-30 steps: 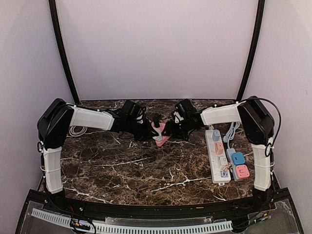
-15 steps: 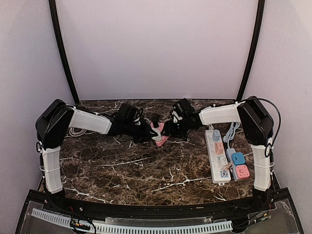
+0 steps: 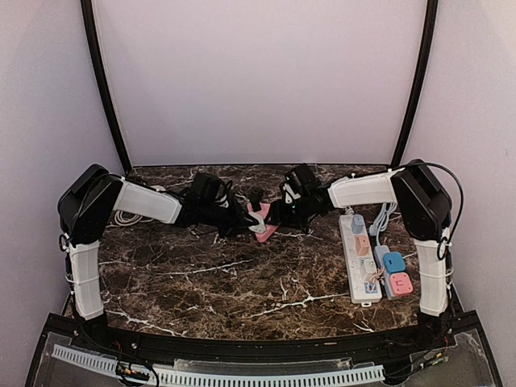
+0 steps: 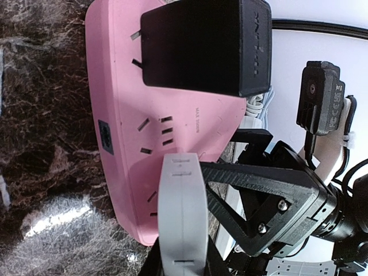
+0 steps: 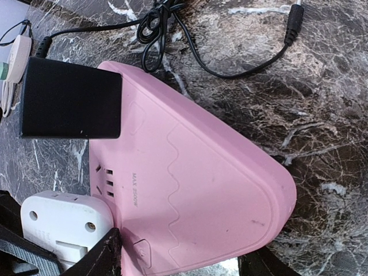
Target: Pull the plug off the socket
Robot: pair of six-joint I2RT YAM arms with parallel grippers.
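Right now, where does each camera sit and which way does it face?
Top external: fixed above and behind, looking down at the marble table; left arm and right arm meet at the pink socket block.
Left wrist: on the left arm, facing across the block toward the right arm; the left jaws hold a white plug.
Right wrist: on the right arm, looking down on the block; the right jaws straddle it.
Both wrist views share block, plug and black adapter.

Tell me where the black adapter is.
In the top view the black adapter sits on the far end of the pink socket block, mid-table; the white plug is at its near end.
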